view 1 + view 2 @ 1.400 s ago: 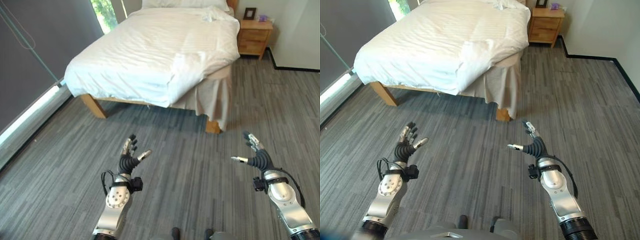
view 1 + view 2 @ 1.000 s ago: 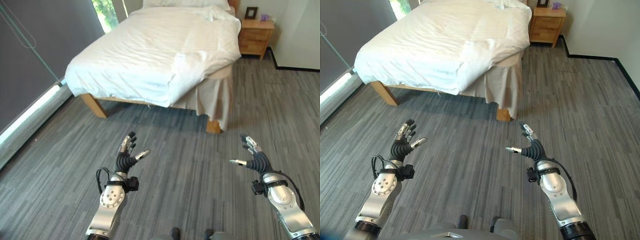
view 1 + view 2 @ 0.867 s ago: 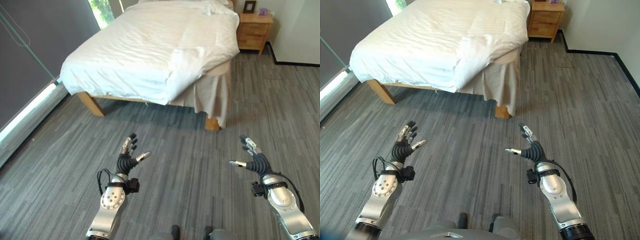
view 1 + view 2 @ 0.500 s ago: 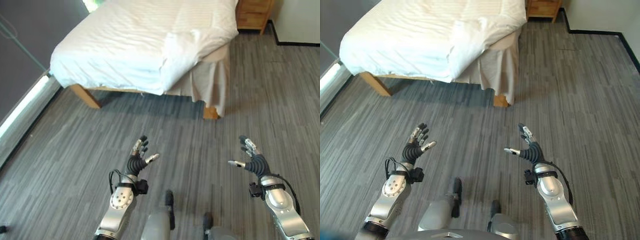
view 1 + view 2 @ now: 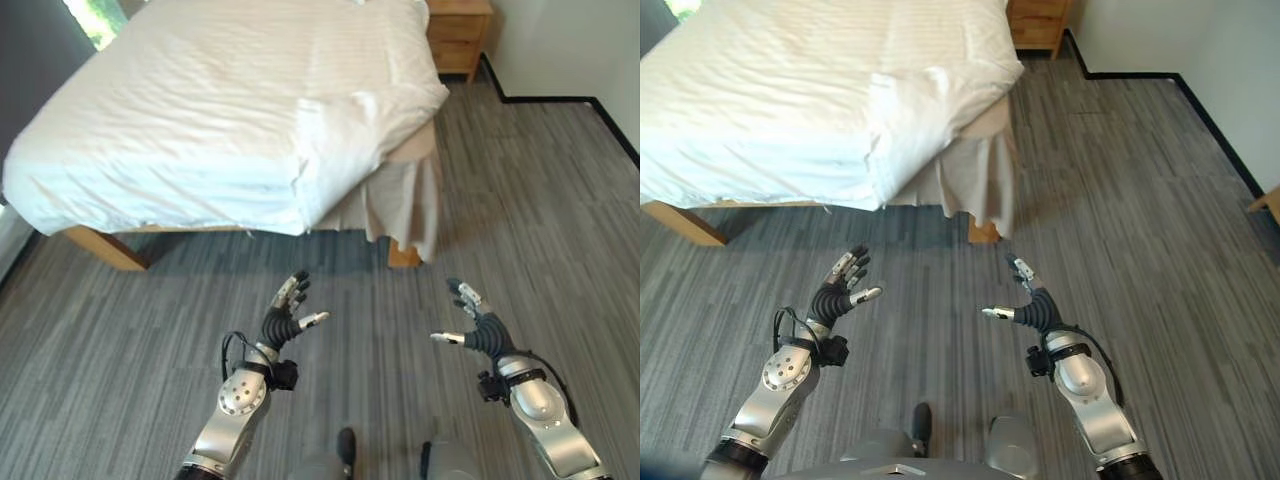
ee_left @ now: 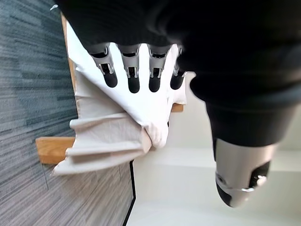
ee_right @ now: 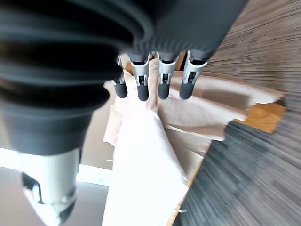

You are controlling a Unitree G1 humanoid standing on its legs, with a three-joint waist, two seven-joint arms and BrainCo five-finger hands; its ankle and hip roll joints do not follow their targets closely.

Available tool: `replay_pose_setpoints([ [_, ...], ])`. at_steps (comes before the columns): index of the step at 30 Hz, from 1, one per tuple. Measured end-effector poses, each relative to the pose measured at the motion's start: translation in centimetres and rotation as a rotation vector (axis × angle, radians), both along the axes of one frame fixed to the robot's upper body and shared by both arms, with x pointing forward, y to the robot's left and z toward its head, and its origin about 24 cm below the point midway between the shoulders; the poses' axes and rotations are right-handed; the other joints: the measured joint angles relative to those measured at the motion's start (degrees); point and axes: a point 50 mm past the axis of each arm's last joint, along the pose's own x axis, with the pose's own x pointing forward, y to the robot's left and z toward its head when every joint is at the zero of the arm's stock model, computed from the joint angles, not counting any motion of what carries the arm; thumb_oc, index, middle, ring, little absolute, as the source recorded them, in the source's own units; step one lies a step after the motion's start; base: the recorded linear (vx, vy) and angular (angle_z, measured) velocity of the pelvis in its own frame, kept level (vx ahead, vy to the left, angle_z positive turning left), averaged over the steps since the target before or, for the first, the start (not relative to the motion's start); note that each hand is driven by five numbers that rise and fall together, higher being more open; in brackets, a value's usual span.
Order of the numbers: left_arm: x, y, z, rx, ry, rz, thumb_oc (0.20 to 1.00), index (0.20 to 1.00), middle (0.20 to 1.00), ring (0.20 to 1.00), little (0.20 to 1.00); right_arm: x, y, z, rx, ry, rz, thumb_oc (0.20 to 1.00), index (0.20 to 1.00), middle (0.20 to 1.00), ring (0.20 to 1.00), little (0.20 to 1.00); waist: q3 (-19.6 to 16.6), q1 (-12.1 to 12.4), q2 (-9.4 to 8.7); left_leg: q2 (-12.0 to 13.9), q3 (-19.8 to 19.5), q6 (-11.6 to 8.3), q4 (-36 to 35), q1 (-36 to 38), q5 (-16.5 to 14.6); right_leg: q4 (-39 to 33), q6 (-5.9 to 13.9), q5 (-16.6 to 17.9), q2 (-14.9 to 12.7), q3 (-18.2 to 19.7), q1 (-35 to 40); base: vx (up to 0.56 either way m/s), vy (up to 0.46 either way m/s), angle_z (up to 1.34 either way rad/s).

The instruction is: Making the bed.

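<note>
While both eye views show the bed ahead, left hand and right hand hover spread, empty.

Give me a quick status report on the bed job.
Left hand and right hand open, empty, above the floor. White duvet untouched on the bed, corner hanging. Nothing between hands and bed.
</note>
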Motion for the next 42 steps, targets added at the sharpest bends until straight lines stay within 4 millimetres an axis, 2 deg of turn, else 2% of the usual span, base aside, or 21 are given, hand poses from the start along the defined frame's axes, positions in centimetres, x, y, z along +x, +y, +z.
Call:
replay_pose_setpoints([
  [2,0.1,0.1,-0.1,-0.003,0.0,0.007,1.0,1.0,1.0,1.0,1.0,0.1,-0.2,-0.1,-0.006,0.005,-0.007,1.0,1.0,1.0,1.0,1.0,-0.2,-0.6,0.04,0.5,-2.0,0.41,-0.4,1.0,-2.7,-10.6,0.27,7.1,0.5,0.4,-1.9,0.68,-0.183,0.47],
  [4,0.0,0.7,-1.0,-0.005,0.038,0.044,1.0,1.0,1.0,1.0,1.0,0.6,0.0,-0.1,0.007,0.002,-0.012,1.0,1.0,1.0,1.0,1.0,-0.1,-1.1,-0.58,0.3,-2.5,-0.14,0.3,1.5,-4.5,-18.5,2.09,11.3,-2.1,0.5,-4.2,0.57,-0.189,0.32],
  [6,-0.4,0.6,-1.8,-0.012,0.073,0.053,1.0,1.0,1.0,1.0,1.0,0.0,-0.1,-0.7,0.008,0.032,-0.022,1.0,1.0,1.0,1.0,1.0,-0.5,-1.9,-1.32,0.5,-4.7,-1.35,-0.8,4.0,-6.1,-19.8,2.35,11.1,-3.7,1.9,-2.9,0.48,-0.198,0.56],
  [7,-0.6,0.3,-2.0,-0.032,0.079,0.053,1.0,1.0,1.0,1.0,1.0,-0.4,-0.6,-1.3,-0.006,0.059,-0.037,1.0,1.0,1.0,1.0,1.0,-0.7,-1.8,-1.02,2.0,-6.3,-2.2,-1.2,6.0,-7.9,-18.4,2.11,15.0,-3.3,2.3,-1.8,0.7,-0.315,0.7],
  [9,-1.2,-0.6,-2.5,-0.075,0.094,0.05,1.0,1.0,1.0,1.0,1.0,-0.7,-1.7,-2.1,-0.047,0.096,-0.074,1.0,1.0,1.0,1.0,1.0,-1.8,-3.4,1.96,6.5,-7.7,-2.01,-0.4,7.5,-8.7,-14.5,1.74,15.4,0.4,0.9,-1.0,0.46,-0.245,0.71],
  [10,-1.2,-0.9,-2.6,-0.075,0.097,0.038,1.0,1.0,1.0,1.0,1.0,-0.7,-2.1,-2.3,-0.055,0.104,-0.09,1.0,1.0,1.0,1.0,1.0,-1.8,-3.6,2.03,7.1,-7.2,-2.83,0.9,7.5,-8.1,-14.3,1.33,15.6,1.1,0.6,-0.1,0.21,-0.168,0.56],
  [14,-1.2,-1.0,-2.7,-0.109,0.108,0.04,1.0,1.0,1.0,1.0,1.0,-0.3,-3.3,-1.8,-0.076,0.088,-0.126,1.0,1.0,1.0,1.0,1.0,-2.0,-3.0,0.97,7.0,-5.6,-9.77,18.5,0.7,-3.4,-17.5,-2.75,14.2,2.1,-1.2,4.9,0.26,-0.242,0.1],
  [15,-0.8,-1.2,-2.2,-0.117,0.085,0.029,1.0,1.0,1.0,1.0,1.0,-0.3,-3.5,-1.6,-0.079,0.079,-0.133,1.0,1.0,1.0,1.0,1.0,-1.4,-2.7,0.79,7.4,-6.2,-13.69,35.0,-7.9,1.2,-15.1,-6.27,12.2,2.4,-3.3,5.2,0.62,-0.448,0.11],
  [16,-0.4,-1.6,-1.8,-0.131,0.068,0.014,1.0,1.0,1.0,1.0,1.0,-0.4,-3.7,-2.2,-0.074,0.103,-0.144,1.0,1.0,1.0,1.0,1.0,-0.2,-2.2,-1.86,7.0,-5.2,-13.65,46.3,-15.1,9.4,-13.7,-9.97,10.0,1.6,-3.4,6.3,0.65,-0.332,0.09],
  [17,-0.2,-1.9,-1.5,-0.14,0.055,0.0,1.0,1.0,1.0,1.0,1.0,-0.5,-3.6,-2.4,-0.065,0.113,-0.149,1.0,1.0,1.0,1.0,1.0,0.7,-0.6,-3.31,7.8,3.1,-10.91,49.4,-18.4,8.0,-16.0,-9.82,9.6,0.8,-2.3,7.7,0.57,-0.08,-0.25],
  [18,-0.3,-1.8,-1.5,-0.152,0.056,0.002,1.0,1.0,1.0,1.0,1.0,-0.3,-3.3,-2.1,-0.059,0.099,-0.139,1.0,1.0,1.0,1.0,1.0,1.6,0.3,-4.88,7.8,8.9,-9.78,46.3,-18.9,5.9,-18.4,-8.83,9.0,0.0,-2.1,9.1,0.47,0.036,-0.43],
  [19,-0.4,-1.6,-1.6,-0.164,0.064,0.015,1.0,1.0,1.0,1.0,1.0,-0.1,-3.1,-1.9,-0.059,0.092,-0.131,1.0,1.0,1.0,1.0,1.0,1.8,0.7,-3.94,8.8,11.4,-10.47,40.9,-19.3,4.9,-19.7,-7.93,8.5,1.5,-3.1,10.6,0.63,0.111,-0.41],
  [20,-0.4,-1.4,-1.2,-0.171,0.047,0.026,1.0,1.0,1.0,1.0,1.0,-0.1,-3.0,-1.9,-0.058,0.09,-0.124,1.0,1.0,1.0,1.0,1.0,1.7,1.0,-3.33,9.1,13.9,-10.94,29.3,-18.2,4.3,-18.5,-8.65,10.2,2.3,-3.3,10.4,0.47,0.109,-0.1],
  [23,-0.2,-0.9,-1.1,-0.172,0.042,0.054,1.0,1.0,1.0,1.0,1.0,-0.6,-2.9,-2.6,-0.075,0.127,-0.109,1.0,1.0,1.0,1.0,1.0,0.7,2.1,0.64,8.2,20.1,-9.18,8.9,-17.1,5.9,-22.3,-9.99,9.5,6.7,-5.6,14.5,0.55,0.099,-0.04],
  [25,0.0,0.1,-0.8,-0.159,0.026,0.113,1.0,1.0,1.0,1.0,1.0,-1.3,-2.8,-3.3,-0.078,0.158,-0.101,1.0,1.0,1.0,1.0,1.0,0.1,2.3,1.65,8.1,22.7,-7.51,3.4,-16.8,7.2,-24.1,-10.9,8.7,8.5,-6.2,17.9,0.59,0.094,0.01],
  [30,0.2,2.5,0.4,-0.064,-0.044,0.276,1.0,1.0,1.0,1.0,1.0,-4.2,-4.1,-5.2,-0.087,0.266,-0.166,1.0,1.0,1.0,1.0,1.0,-2.9,2.9,1.49,6.8,22.7,-4.96,2.5,-11.8,8.7,-22.0,-8.24,3.4,8.8,-5.6,23.2,0.37,0.098,-0.04],
  [32,1.0,3.6,1.8,0.02,-0.102,0.341,1.0,1.0,1.0,1.0,1.0,-5.0,-4.5,-5.9,-0.102,0.31,-0.179,1.0,1.0,1.0,1.0,1.0,-3.9,1.5,2.17,5.9,22.9,-0.99,0.8,-8.1,7.5,-4.0,-2.42,-3.4,6.6,-4.8,17.8,0.24,0.142,0.19],
  [35,3.1,4.8,5.2,0.144,-0.228,0.365,1.0,1.0,1.0,1.0,1.0,-5.4,-4.2,-5.9,-0.081,0.31,-0.183,1.0,1.0,1.0,1.0,1.0,-4.1,-1.6,-1.41,2.7,20.0,0.81,-0.9,-5.6,6.3,18.3,0.78,-5.3,1.9,-0.9,7.3,0.2,0.024,0.46],
  [37,4.5,5.4,7.5,0.179,-0.31,0.399,1.0,1.0,1.0,1.0,1.0,-5.1,-4.4,-5.3,-0.083,0.283,-0.192,1.0,1.0,1.0,1.0,1.0,-3.9,-2.4,-1.62,2.1,19.2,1.55,-0.9,-5.2,5.7,15.8,1.01,-5.8,-1.5,-0.7,4.6,0.22,-0.047,0.45],
  [39,6.1,5.3,9.2,0.176,-0.365,0.416,1.0,1.0,1.0,1.0,1.0,-4.6,-4.6,-4.8,-0.083,0.254,-0.199,1.0,1.0,1.0,1.0,1.0,-3.3,-3.4,-0.61,2.3,17.4,2.21,-0.9,-4.7,5.2,4.5,1.38,-4.0,-3.5,0.1,4.5,0.28,-0.078,0.51],
  [42,7.3,5.2,10.3,0.232,-0.393,0.401,1.0,1.0,1.0,1.0,1.0,-4.6,-4.6,-4.9,-0.082,0.259,-0.198,1.0,1.0,1.0,1.0,1.0,-3.2,-4.8,-1.69,1.6,14.8,1.23,-1.0,-3.7,3.7,-12.4,1.42,5.2,-3.4,4.5,6.9,0.21,-0.034,0.61],
])
